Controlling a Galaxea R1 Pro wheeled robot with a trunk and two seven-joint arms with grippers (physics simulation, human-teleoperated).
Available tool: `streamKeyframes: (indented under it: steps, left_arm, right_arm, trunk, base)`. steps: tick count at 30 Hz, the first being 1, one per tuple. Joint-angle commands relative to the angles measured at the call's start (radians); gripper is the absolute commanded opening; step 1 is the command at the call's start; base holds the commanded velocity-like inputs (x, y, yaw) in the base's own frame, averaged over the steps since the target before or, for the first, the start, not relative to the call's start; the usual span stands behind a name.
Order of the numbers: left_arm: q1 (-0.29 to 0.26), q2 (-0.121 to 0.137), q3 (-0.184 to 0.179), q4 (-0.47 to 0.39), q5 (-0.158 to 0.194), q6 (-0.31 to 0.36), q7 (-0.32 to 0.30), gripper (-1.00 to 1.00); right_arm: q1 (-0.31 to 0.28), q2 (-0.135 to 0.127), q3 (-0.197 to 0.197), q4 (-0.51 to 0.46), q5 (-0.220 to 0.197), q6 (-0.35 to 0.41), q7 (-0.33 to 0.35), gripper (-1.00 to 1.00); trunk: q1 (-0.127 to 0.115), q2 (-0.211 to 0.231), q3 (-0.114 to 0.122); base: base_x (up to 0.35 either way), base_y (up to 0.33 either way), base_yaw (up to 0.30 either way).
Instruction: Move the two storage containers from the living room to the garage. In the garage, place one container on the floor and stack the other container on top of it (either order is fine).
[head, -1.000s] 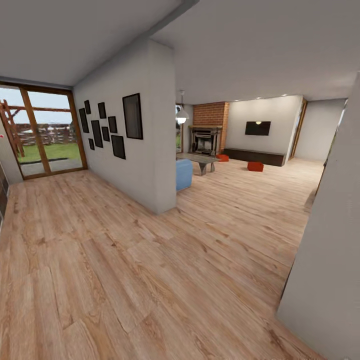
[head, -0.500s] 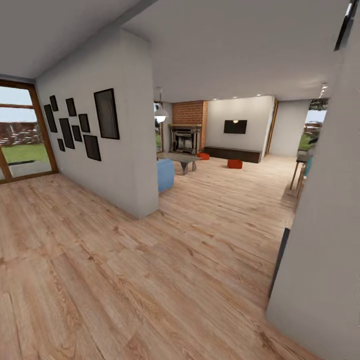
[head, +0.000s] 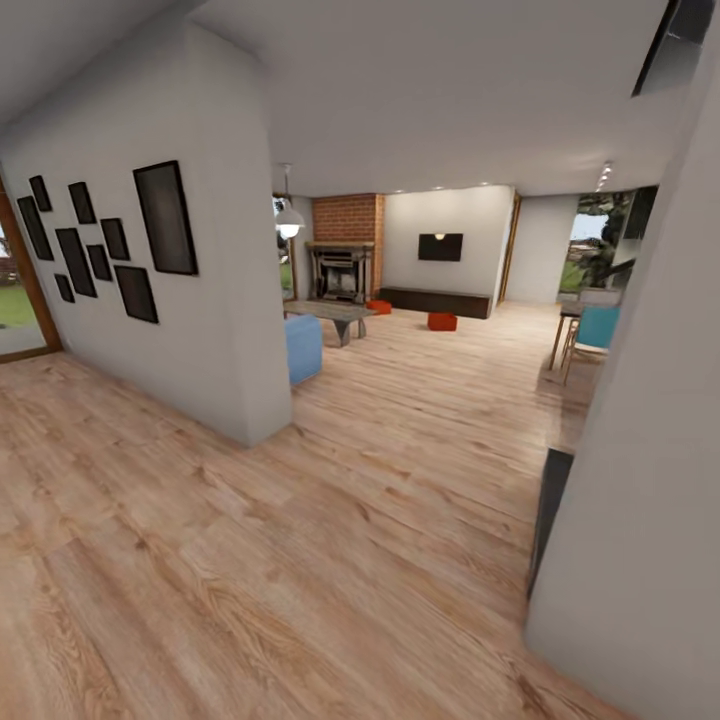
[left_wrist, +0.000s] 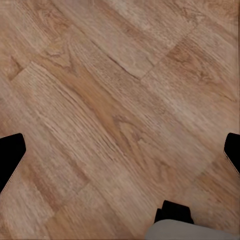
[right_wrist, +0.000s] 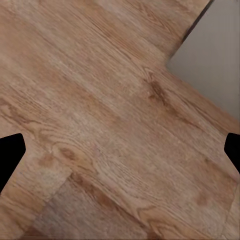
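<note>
Two orange-red storage containers sat on the light wood plank floor (head: 400, 470) of the living room, far across from the robot. One container (head: 441, 321) stood out in the open in front of the long dark low cabinet (head: 437, 301). The other container (head: 379, 307) lay nearer the brick fireplace (head: 340, 262), just beyond the low coffee table (head: 328, 315); the two were clearly apart. A wall TV (head: 440, 247) hung above the cabinet, and a white pendant lamp (head: 289, 216) hung near the fireplace.

Closer in, a white partition wall (head: 215, 290) carried a cluster of dark picture frames (head: 165, 218), and the end of a blue sofa (head: 303, 348) showed just past its corner. A teal chair (head: 596, 328) stood at the far side of the room, and a pale wall (head: 640, 480) rose close by on the robot's right.

The left gripper (left_wrist: 120, 152) hung over bare planks, its dark fingertips (left_wrist: 10, 155) spread wide at the edges of the wrist view, holding nothing. The right gripper (right_wrist: 120, 150) was likewise spread wide and empty above the planks, near the foot of a grey wall (right_wrist: 212, 55).
</note>
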Motion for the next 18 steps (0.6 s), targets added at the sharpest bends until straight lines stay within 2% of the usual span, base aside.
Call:
streamKeyframes:
  steps: [1, 6, 18]
  left_arm:
    - [0.001, 0.0, 0.0, -0.002, 0.003, -0.001, 0.001, 1.0]
    - [0.001, 0.0, 0.0, -0.002, 0.003, -0.001, 0.002, 1.0]
    - [0.001, 0.001, 0.001, -0.002, 0.003, -0.001, 0.004, 1.0]
  right_arm:
    - [0.0, 0.0, 0.0, -0.001, 0.011, 0.001, -0.008, 1.0]
    - [0.0, 0.0, 0.0, -0.001, 0.011, 0.001, -0.008, 1.0]
    - [0.001, 0.0, 0.0, -0.001, 0.011, 0.001, -0.008, 1.0]
  trunk:
    - [0.001, 0.0, -0.002]
    - [0.001, 0.0, -0.006]
    - [0.001, 0.0, -0.006]
  base:
    - [0.299, 0.112, -0.187]
    - [0.299, 0.111, -0.114]
    - [0.3, 0.094, -0.01]
